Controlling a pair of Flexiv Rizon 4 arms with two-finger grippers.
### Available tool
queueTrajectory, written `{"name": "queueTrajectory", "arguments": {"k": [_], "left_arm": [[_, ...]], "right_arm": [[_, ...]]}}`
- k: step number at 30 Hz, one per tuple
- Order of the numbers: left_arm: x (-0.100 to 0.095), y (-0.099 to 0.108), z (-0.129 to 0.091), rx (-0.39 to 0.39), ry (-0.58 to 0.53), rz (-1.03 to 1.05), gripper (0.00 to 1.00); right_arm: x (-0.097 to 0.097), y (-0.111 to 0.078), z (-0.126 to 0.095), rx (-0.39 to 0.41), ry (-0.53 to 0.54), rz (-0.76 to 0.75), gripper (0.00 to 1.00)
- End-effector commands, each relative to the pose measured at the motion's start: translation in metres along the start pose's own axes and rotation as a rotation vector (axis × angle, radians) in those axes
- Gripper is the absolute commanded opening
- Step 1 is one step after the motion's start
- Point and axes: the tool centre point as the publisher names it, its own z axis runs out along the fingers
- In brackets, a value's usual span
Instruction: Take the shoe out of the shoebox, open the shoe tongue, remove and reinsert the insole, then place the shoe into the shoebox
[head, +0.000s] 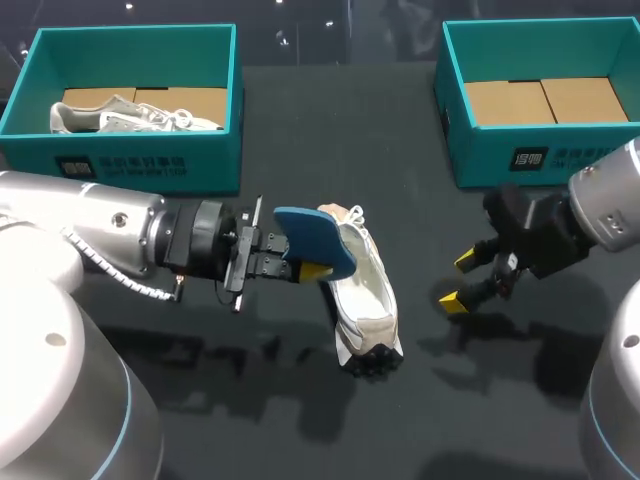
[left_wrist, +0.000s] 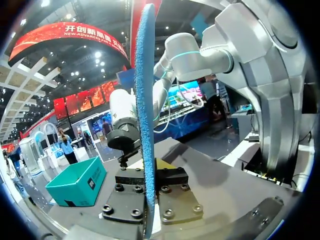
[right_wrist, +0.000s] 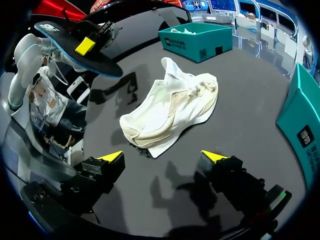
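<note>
A white shoe (head: 365, 300) (right_wrist: 170, 112) lies on the dark table (head: 300, 430), in the middle, between the two arms. It is not in a box. It stands upright on its sole, and its tongue sticks up at the end away from me.

The left gripper (head: 310, 262) (left_wrist: 148, 175) holds the blue insole (head: 315, 240) (left_wrist: 145, 125) (right_wrist: 75, 42). Both fingers pinch the insole from two sides. The insole is up in the air, just beside the shoe's open top. In the left wrist view it stands on its thin edge, straight up between the fingers.

The right gripper (head: 460, 280) (right_wrist: 164, 157) is wide open and holds nothing. It hangs over the table on the right, near the shoe but not touching it. In the right wrist view the shoe is just ahead of its two yellow tips.

The left shoebox (head: 120, 160) (right_wrist: 197, 37) is teal and sits at the far left of the table. A second shoe (head: 130, 118) lies in it. The right shoebox (head: 540, 150) (right_wrist: 305, 125) is teal too and sits at the far right. Only its brown cardboard floor shows inside.
</note>
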Motion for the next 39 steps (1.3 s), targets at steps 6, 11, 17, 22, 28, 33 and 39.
{"name": "queueTrajectory", "arguments": {"k": [6, 11, 17, 22, 28, 33, 39], "left_arm": [[0.008, 0.013, 0.02, 0.003, -0.087, -0.1, 0.0], [0.009, 0.019, 0.027, 0.023, -0.086, -0.129, 0.0], [0.009, 0.019, 0.027, 0.023, -0.086, -0.129, 0.0], [0.011, 0.024, 0.035, 0.01, -0.094, -0.094, 0.0], [0.012, 0.025, 0.038, 0.006, -0.119, -0.039, 0.0], [0.013, 0.027, 0.038, 0.01, -0.122, -0.039, 0.0], [0.014, 0.029, 0.039, 0.0, -0.128, -0.025, 0.0]], "right_arm": [[-0.002, -0.007, 0.013, 0.046, -0.042, -0.154, 1.0], [-0.008, -0.01, 0.031, 0.09, -0.029, -0.228, 1.0], [-0.008, -0.011, 0.031, 0.1, -0.033, -0.263, 1.0], [-0.008, -0.006, 0.036, 0.115, -0.022, -0.307, 1.0], [-0.011, 0.003, 0.046, 0.13, 0.009, -0.347, 1.0], [-0.01, 0.007, 0.05, 0.14, 0.02, -0.385, 1.0], [-0.012, 0.009, 0.059, 0.156, 0.029, -0.4, 1.0]]}}
